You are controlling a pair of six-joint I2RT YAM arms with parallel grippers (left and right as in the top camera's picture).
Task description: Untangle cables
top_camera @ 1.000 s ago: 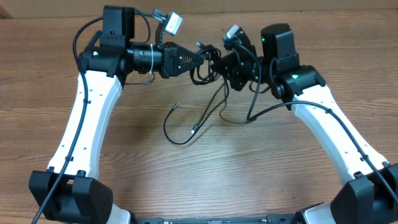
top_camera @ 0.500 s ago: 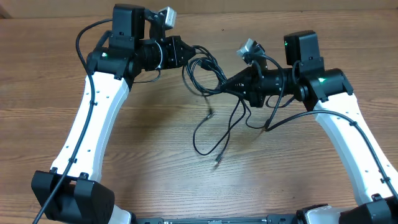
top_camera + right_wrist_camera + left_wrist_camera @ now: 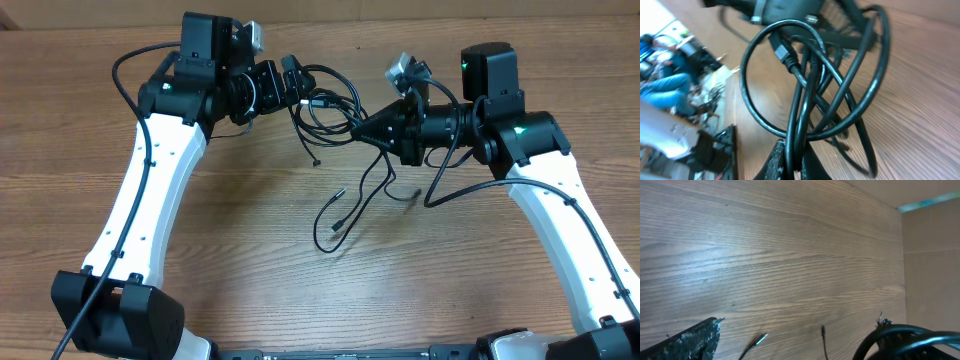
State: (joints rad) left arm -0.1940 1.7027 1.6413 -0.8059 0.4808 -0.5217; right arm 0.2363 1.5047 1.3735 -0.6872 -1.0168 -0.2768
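The cables (image 3: pixel 327 103) are a tangle of thin black loops hanging in the air between my two grippers, above the wooden table (image 3: pixel 240 250). My right gripper (image 3: pixel 362 128) is shut on two strands of the cables (image 3: pixel 805 85); in the right wrist view the gripper (image 3: pixel 796 164) pinches them between its fingers. My left gripper (image 3: pixel 292 82) stands open beside the loops and holds nothing. Its wrist view shows two fingers (image 3: pixel 692 341), a cable loop (image 3: pixel 900 339) and two plug tips (image 3: pixel 758 339). Loose ends (image 3: pixel 338 218) trail down to the table.
Thicker black arm cables (image 3: pixel 128 62) run along both white arms. A cardboard wall (image 3: pixel 932 265) borders the table on the far side. People and clutter (image 3: pixel 670 85) show beyond the table edge in the right wrist view.
My left gripper has opened and let go of the cables. The tangle now hangs from the right gripper alone, and the loose ends have shifted slightly on the table.
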